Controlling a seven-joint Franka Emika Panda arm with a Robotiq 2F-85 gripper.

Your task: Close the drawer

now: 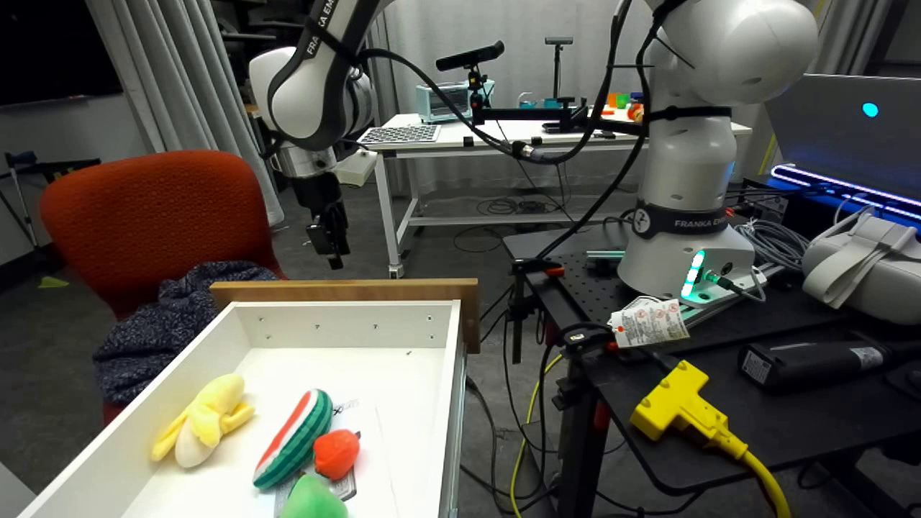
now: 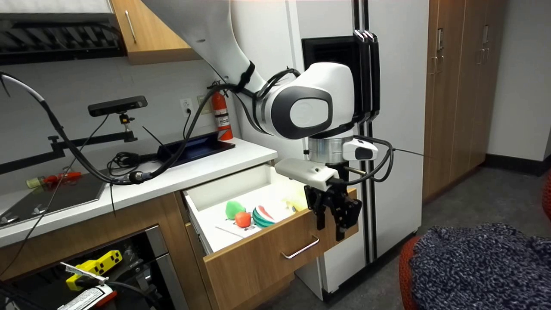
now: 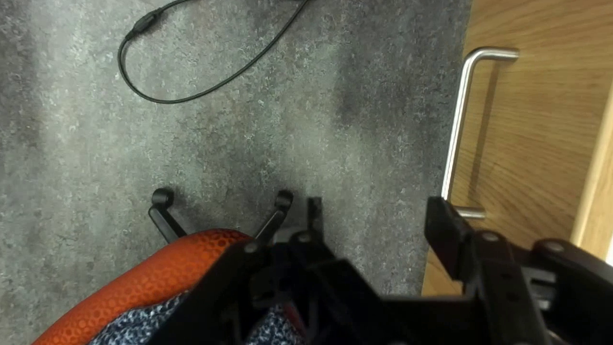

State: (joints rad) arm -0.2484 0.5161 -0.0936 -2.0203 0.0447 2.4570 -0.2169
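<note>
The drawer is pulled out and shows its white interior in both exterior views. Its wooden front bears a metal bar handle; both also show in the wrist view, the front and the handle at the right. Several soft toys lie inside, among them a yellow one and a watermelon slice. My gripper hangs fingers down outside the front, near one end of it. In the wrist view the gripper is open, with only floor between its fingers; one finger overlaps the handle's end.
An orange chair with a dark knitted cloth stands beyond the drawer's front. A white counter is over the drawer and a fridge beside it. A black table carries the arm's base and a yellow power splitter.
</note>
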